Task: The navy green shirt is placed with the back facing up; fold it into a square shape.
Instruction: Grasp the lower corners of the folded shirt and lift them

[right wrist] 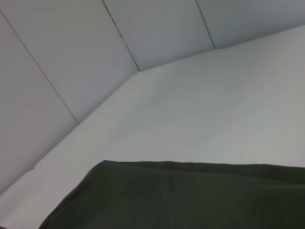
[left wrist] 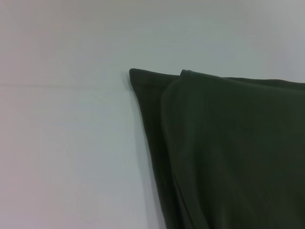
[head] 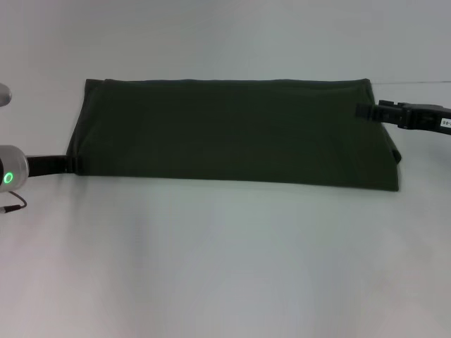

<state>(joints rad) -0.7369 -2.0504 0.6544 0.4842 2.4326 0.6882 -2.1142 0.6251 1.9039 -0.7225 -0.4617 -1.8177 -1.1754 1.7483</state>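
Observation:
The navy green shirt (head: 232,134) lies flat on the white table as a long, wide band, folded lengthwise. My left gripper (head: 69,165) is low at the band's near left corner, touching or just at its edge. My right gripper (head: 361,110) reaches in from the right, over the band's right end near the far corner. In the left wrist view the shirt (left wrist: 228,152) shows two stacked layers ending in a corner. The right wrist view shows one corner of the shirt (right wrist: 181,195).
The white table (head: 225,267) stretches in front of the shirt, and a strip of it runs behind. A pale panelled wall (right wrist: 57,57) stands beyond the table's far edge.

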